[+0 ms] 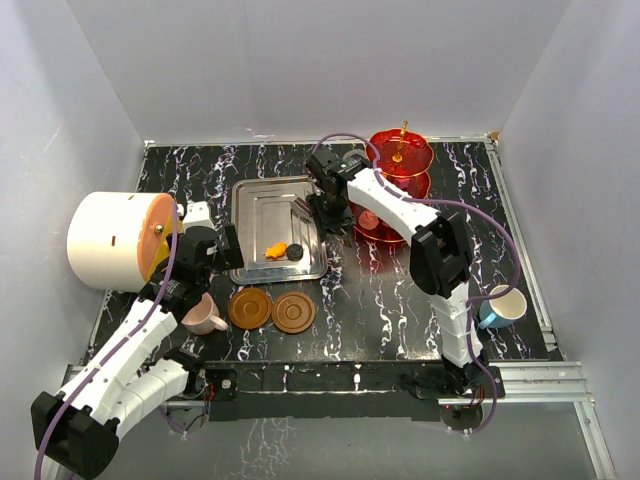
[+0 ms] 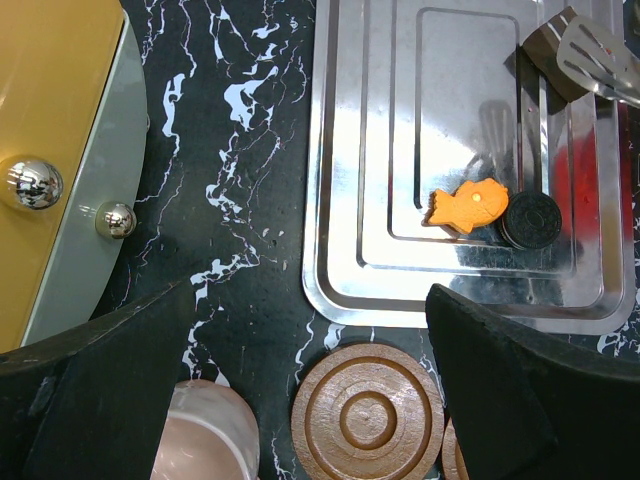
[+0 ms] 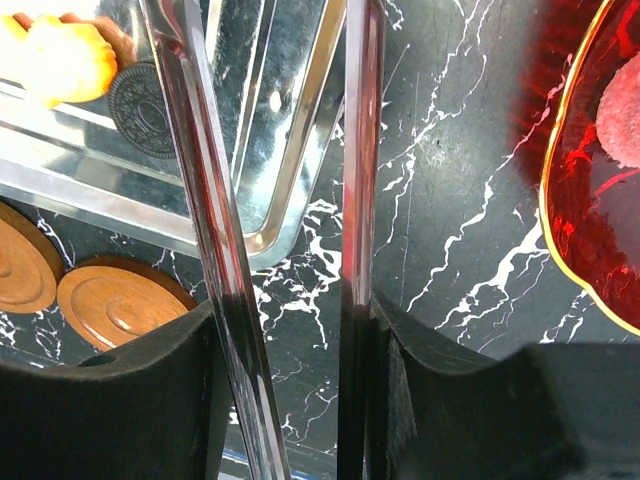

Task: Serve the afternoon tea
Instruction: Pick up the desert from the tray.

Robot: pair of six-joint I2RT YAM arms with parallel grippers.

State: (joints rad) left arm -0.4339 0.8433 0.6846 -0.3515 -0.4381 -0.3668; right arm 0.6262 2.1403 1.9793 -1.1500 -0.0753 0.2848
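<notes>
The black marbled table [image 1: 380, 300] is walled in white. At the tray's [image 1: 262, 200] right edge, tongs [image 3: 205, 200] are clamped by the right end effector [image 3: 290, 320]; the left end effector [image 2: 310, 295] is spread apart. The blue cup [image 1: 503, 305] is seen only overhead.

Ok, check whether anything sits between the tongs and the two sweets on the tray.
Nothing visible does. The right gripper holds the tongs over the tray's right side; only bare steel lies between their tips and the orange fish sweet and black cookie.
</notes>
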